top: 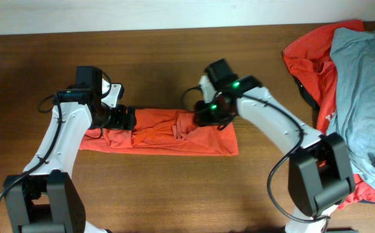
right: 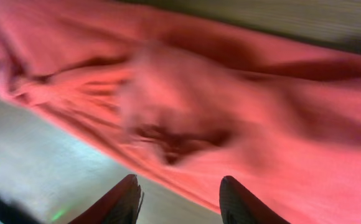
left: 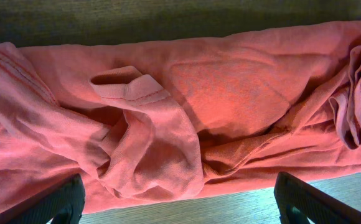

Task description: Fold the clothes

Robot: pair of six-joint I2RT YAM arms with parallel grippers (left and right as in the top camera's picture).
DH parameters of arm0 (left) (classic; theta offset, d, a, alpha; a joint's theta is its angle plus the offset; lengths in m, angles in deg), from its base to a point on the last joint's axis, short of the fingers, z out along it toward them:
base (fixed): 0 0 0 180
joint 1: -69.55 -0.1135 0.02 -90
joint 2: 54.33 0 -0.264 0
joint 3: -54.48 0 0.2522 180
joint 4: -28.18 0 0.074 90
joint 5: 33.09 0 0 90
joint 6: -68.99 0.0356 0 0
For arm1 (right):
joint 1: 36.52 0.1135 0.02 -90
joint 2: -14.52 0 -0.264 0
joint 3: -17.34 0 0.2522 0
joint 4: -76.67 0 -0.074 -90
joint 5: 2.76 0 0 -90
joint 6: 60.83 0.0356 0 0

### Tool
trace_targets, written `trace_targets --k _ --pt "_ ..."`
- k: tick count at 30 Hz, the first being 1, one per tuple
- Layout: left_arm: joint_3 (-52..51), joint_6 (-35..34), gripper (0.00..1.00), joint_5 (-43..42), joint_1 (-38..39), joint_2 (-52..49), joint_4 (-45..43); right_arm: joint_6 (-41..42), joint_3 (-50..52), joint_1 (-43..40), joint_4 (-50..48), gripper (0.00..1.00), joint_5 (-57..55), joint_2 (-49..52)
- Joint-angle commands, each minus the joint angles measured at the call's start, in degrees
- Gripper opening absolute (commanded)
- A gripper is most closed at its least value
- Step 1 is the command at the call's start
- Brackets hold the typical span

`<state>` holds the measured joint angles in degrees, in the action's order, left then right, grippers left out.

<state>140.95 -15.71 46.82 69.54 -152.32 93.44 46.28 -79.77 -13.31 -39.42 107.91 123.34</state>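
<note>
An orange-red T-shirt [top: 174,136] lies in a long, rumpled band across the middle of the table. My left gripper [top: 124,118] hovers over its left end, open and empty; the left wrist view shows the wrinkled cloth [left: 187,118] with a folded sleeve between the wide-spread fingers [left: 177,202]. My right gripper [top: 208,115] is over the band's upper right part, open with nothing between its fingers [right: 180,199], above the blurred cloth [right: 243,118]. A light grey-blue T-shirt [top: 362,90] lies on another orange-red shirt [top: 307,55] at the right.
The heap of clothes at the right reaches the table's right edge and back edge. Bare wooden table [top: 174,188] lies in front of the band and behind it [top: 155,58].
</note>
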Motion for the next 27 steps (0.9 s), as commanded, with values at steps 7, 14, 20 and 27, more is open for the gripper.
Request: trace_targets --k 7,14,20,27 --pt "0.3 0.0 0.97 -0.8 -0.3 0.2 0.2 -1.9 -0.2 -2.9 5.2 0.47 -3.4 0.4" --pt "0.3 0.0 0.97 -0.8 -0.3 0.2 0.2 -1.9 0.8 -1.3 4.1 0.51 -3.4 1.1" --pt "0.3 0.0 0.97 -0.8 -0.2 0.2 0.2 -1.9 2.9 -1.1 2.5 0.51 -3.4 2.5" --pt "0.3 0.0 0.97 -0.8 -0.3 0.2 0.2 -1.9 3.1 0.3 2.3 0.50 -3.1 4.9"
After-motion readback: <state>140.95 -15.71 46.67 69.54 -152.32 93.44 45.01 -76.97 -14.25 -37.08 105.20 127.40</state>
